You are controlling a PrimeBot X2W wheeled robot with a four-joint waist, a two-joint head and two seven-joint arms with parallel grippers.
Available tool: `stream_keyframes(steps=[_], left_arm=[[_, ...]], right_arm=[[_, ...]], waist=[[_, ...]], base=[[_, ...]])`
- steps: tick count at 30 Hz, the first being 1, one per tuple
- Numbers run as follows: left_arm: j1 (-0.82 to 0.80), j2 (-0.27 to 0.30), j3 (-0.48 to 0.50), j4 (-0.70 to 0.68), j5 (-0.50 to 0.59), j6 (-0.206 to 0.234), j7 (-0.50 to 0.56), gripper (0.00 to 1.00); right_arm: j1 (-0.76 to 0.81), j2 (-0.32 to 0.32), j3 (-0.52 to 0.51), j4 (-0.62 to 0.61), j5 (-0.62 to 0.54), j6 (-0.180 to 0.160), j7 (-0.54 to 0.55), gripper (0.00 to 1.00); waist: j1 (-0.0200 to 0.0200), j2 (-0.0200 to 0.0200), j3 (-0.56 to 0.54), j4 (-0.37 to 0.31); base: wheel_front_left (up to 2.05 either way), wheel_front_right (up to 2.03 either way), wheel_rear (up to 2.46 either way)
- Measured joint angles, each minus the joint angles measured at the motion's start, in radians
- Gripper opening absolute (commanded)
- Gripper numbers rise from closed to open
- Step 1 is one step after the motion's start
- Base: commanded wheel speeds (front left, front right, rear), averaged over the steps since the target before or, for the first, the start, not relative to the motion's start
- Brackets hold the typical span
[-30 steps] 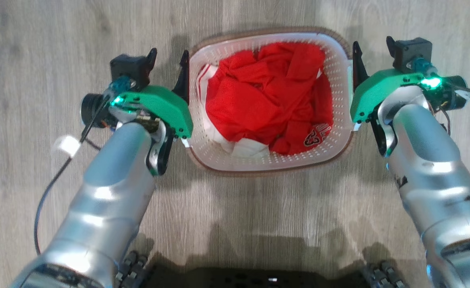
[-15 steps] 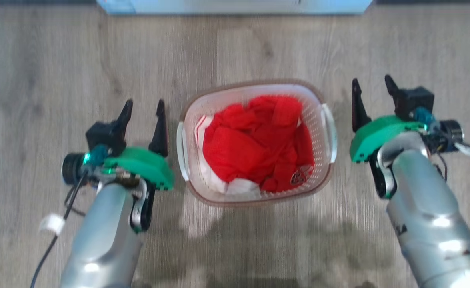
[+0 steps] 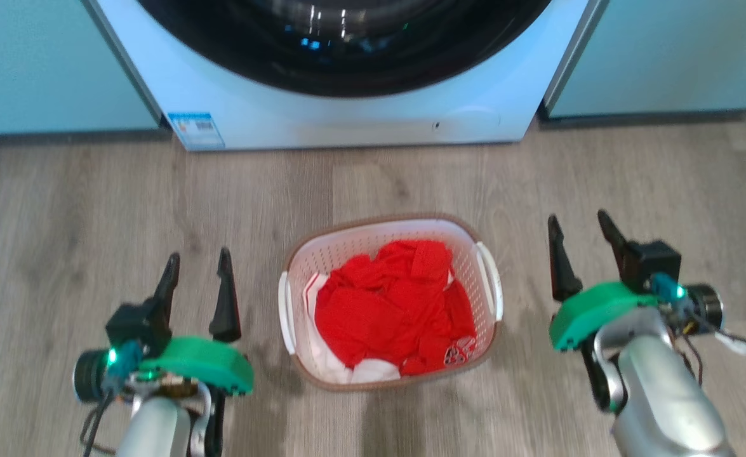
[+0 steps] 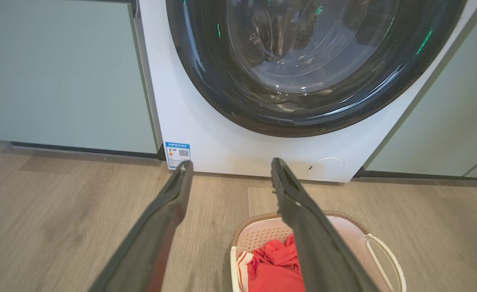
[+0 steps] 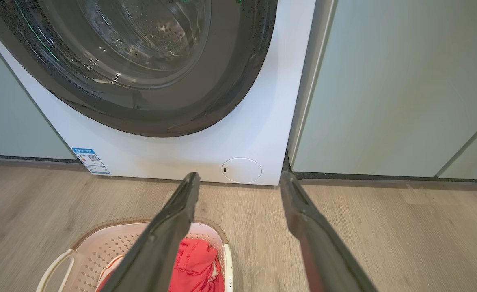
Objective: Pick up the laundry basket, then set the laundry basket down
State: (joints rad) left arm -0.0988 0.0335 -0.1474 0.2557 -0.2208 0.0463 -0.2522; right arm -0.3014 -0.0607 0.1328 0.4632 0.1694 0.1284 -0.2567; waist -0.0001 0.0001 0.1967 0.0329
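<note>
The laundry basket (image 3: pixel 347 244), white perforated plastic with a brown rim and two white side handles, stands on the wood floor holding red and white clothes (image 3: pixel 392 311). My left gripper (image 3: pixel 198 263) is open to its left, clear of the handle. My right gripper (image 3: pixel 579 228) is open to its right, also apart from it. In the left wrist view my left gripper (image 4: pixel 230 172) is open above the floor, with the basket (image 4: pixel 262 231) low at the right. In the right wrist view my right gripper (image 5: pixel 238 180) is open, the basket (image 5: pixel 112 243) at the lower left.
A white front-loading washing machine (image 3: pixel 360 120) with a dark round door (image 4: pixel 303 61) stands just beyond the basket. Pale green cabinet fronts (image 3: pixel 665 57) flank it on both sides. Wood floor (image 3: pixel 93 216) spreads around the basket.
The head camera has tilted up, bringing the washing machine into view. Both grippers have drawn outward from the basket's handles, and the basket now stands free on the floor.
</note>
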Motion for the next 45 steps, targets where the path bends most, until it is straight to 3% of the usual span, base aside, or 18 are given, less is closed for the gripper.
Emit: stream_keyframes(steps=[17, 42, 43, 45], left_arm=[[0.27, 0.009, 0.047, -0.136, -0.001, 0.044, 0.0, 1.0], [0.307, 0.01, 0.06, -0.143, 0.031, 0.049, 0.0, 1.0], [0.307, 0.01, 0.06, -0.143, 0.031, 0.049, 0.0, 0.0], [0.307, 0.006, 0.058, -0.115, 0.03, 0.05, 0.003, 0.0]], right_arm=[[0.233, 0.006, -0.023, -0.155, 0.006, 0.0, 0.0, 1.0], [0.268, 0.012, -0.042, -0.193, 0.006, 0.0, 0.0, 1.0], [0.268, 0.012, -0.043, -0.193, 0.006, 0.0, 0.0, 0.0], [0.271, 0.013, -0.039, -0.166, 0.006, 0.0, 0.0, 0.0]], waist=[[0.0, 0.0, -0.19, -0.071], [0.0, -0.0001, -0.211, -0.08], [0.0, -0.0001, -0.21, -0.08], [0.0, -0.0001, -0.21, -0.08]], base=[[0.0, 0.0, 0.0], [0.0, 0.0, 0.0], [0.0, 0.0, 0.0], [0.0, 0.0, 0.0]])
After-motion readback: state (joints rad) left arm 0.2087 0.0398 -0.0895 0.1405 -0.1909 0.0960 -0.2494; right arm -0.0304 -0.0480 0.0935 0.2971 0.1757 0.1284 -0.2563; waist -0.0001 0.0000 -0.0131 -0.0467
